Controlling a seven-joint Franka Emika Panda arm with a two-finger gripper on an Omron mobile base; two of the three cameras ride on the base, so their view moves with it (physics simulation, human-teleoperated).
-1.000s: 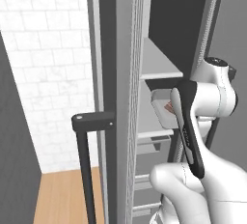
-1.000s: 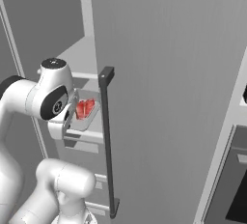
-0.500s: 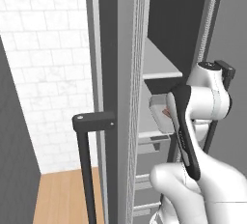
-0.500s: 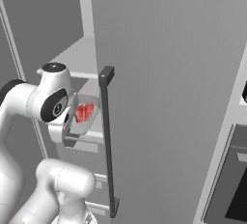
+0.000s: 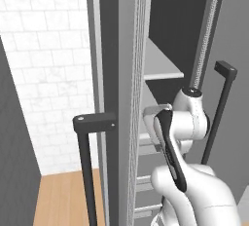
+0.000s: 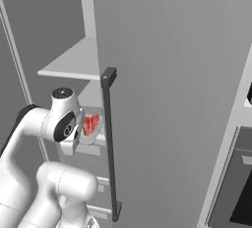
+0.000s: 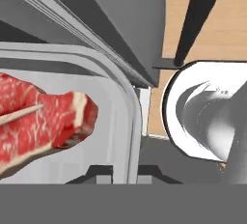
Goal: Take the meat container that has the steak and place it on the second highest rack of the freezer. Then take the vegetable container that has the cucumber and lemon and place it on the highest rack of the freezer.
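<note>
The tray [image 7: 126,121] holding the steak [image 7: 43,121] is gripped at its rim by the gripper [image 7: 124,174], inside the freezer [image 6: 167,74].

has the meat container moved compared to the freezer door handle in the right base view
Yes. The meat container with the steak sat left of the door handle a second ago; it is now closer to it, carried rightward.
</note>
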